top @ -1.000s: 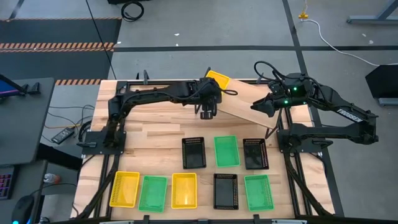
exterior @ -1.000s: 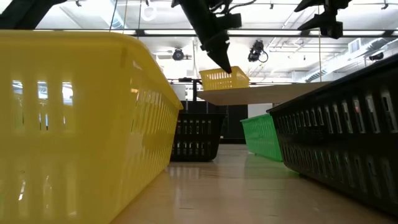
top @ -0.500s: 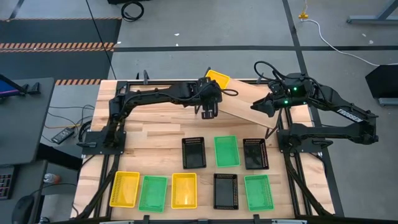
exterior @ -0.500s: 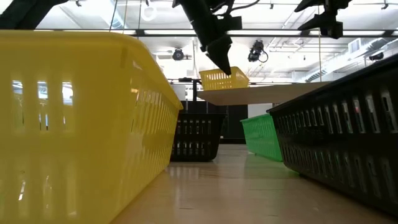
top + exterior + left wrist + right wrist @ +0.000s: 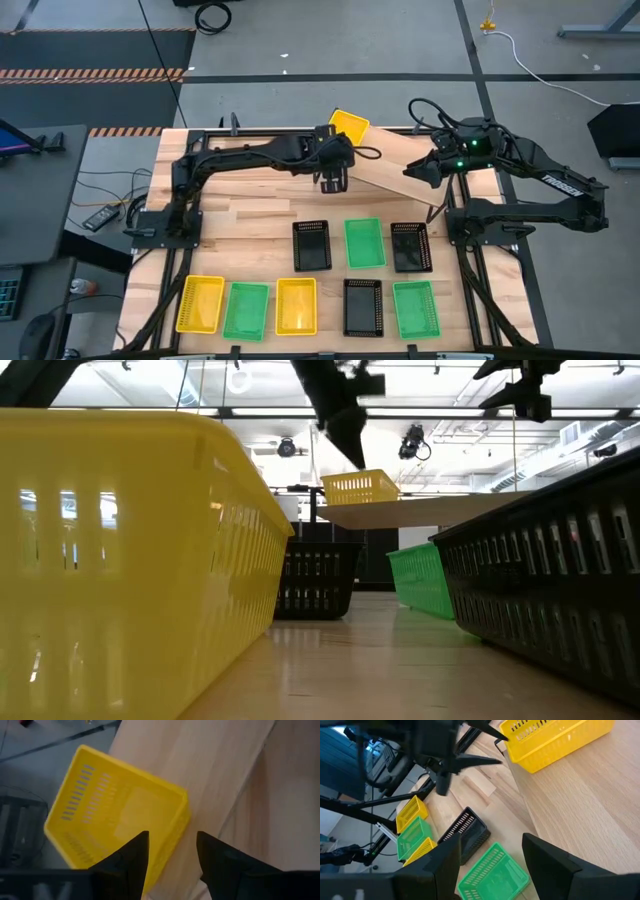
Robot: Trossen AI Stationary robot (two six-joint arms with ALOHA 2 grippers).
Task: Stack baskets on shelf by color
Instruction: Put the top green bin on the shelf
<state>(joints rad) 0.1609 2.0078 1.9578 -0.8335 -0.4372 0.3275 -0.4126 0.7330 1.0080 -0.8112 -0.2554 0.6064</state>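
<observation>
The wooden table (image 5: 240, 205) carries eight baskets and the shelf (image 5: 400, 165), which bears one yellow basket (image 5: 349, 125).

Overhead looks straight down, low view skims the tabletop (both wrists share the yellow basket (image 5: 120, 815)).

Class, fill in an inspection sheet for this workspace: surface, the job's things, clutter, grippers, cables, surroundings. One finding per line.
Surface: wooden plank tabletop, with the shelf and baskets between the arms.
Job's things: one yellow basket on the shelf, at its far end; eight baskets on the tabletop in two rows, among them a green basket and a black basket.
Clutter: nothing seen.
Grippers: left gripper open, above the yellow basket's edge; right gripper open, over the shelf.
Cables: black loops on the right arm; white cable on the floor.
Surroundings: grey floor, striped tape.
</observation>
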